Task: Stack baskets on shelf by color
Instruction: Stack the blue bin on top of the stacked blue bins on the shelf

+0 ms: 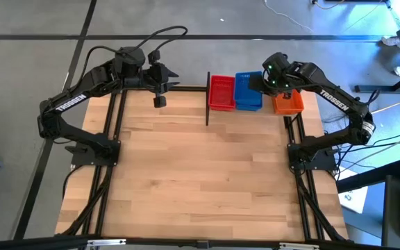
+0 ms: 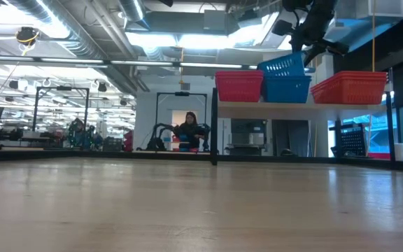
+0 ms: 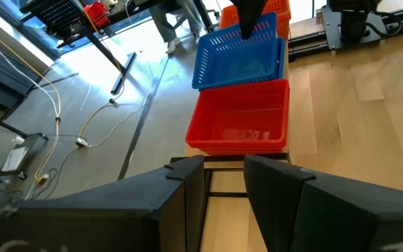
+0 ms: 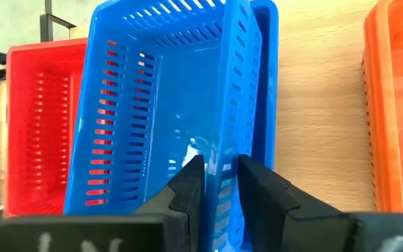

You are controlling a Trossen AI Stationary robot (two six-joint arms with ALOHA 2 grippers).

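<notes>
Bare bench in front of us; on the shelf (image 1: 310, 97) at its far right edge, the tilted blue basket (image 2: 280, 66) is going into the blue stack (image 2: 286, 88).

Our right gripper (image 4: 219, 183) pinches that basket's wall. We should level it squarely between the red stack (image 1: 221, 92) and orange stack (image 1: 288, 103), lower until nested, then release. Our left gripper (image 3: 224, 162) waits empty, jaws apart, near the far left edge.

Past the left claw (image 3: 224, 171), a tilted blue basket (image 3: 240, 52) sits in another, between red basket (image 3: 240, 126) and orange basket (image 3: 275, 8).
</notes>
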